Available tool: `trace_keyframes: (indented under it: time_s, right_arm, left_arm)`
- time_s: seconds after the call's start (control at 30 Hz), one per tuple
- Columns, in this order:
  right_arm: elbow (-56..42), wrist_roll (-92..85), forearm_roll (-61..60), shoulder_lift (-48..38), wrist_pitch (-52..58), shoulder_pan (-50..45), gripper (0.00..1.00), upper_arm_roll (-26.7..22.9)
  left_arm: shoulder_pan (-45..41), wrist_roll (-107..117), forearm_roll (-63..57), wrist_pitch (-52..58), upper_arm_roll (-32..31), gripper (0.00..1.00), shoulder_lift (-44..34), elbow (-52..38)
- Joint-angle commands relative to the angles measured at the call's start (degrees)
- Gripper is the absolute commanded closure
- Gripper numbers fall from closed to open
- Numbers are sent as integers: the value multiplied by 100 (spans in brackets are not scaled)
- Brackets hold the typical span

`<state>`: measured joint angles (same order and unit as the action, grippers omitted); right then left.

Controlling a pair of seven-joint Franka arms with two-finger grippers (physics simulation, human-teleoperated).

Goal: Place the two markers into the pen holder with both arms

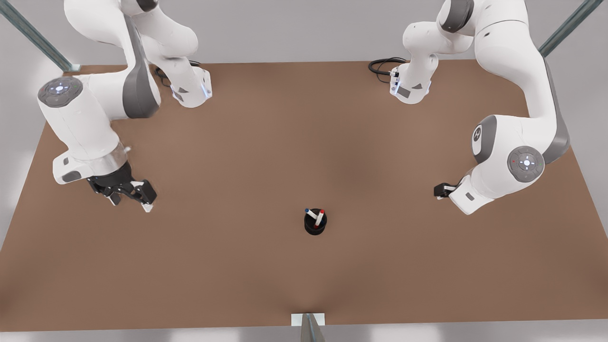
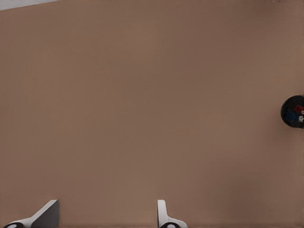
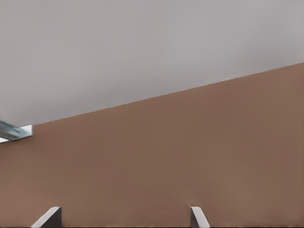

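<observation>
Front view: a small black cylindrical pen holder [image 1: 315, 228] stands upright on the brown table [image 1: 266, 142], near its middle and a little toward the camera. Both thin white-barrelled markers are in it, leaning apart: the blue-capped marker [image 1: 311, 213] toward the front view's left and the red-capped marker [image 1: 319, 217] toward its right, caps uppermost. The left hand [image 1: 131, 203] hangs over the table at the front view's left, well apart from the holder, tilted down, its fingers spread and holding nothing. The right hand [image 1: 444, 190] is at the front view's right, largely hidden behind its white arm and pointing roughly level toward the holder, also well apart from it.

Left wrist view: two pale fingertips [image 2: 45, 216] stand wide apart over bare table. The holder, seen from above, has red and blue caps inside.

Right wrist view: the fingertips [image 3: 198, 217] are wide apart and empty. Beyond them, the table's edge meets a grey wall [image 3: 142, 47], with a metal frame post [image 3: 12, 130] at that edge.
</observation>
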<state>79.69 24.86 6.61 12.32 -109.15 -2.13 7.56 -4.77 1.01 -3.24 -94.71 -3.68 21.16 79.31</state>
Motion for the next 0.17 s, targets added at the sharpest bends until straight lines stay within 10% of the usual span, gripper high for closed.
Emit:
trace_keyframes:
  time_s: [0.0, 0.13]
  right_arm:
    - [-437, -2161, -441, 236, 2688, -236, 0, -132]
    - [-358, -2135, -450, 192, 2222, -631, 0, -387]
  left_arm:
    - [-6, 66, 25, -3, -1, 0, -7, -3]
    - [-15, 66, 25, 14, -1, 0, 2, 6]
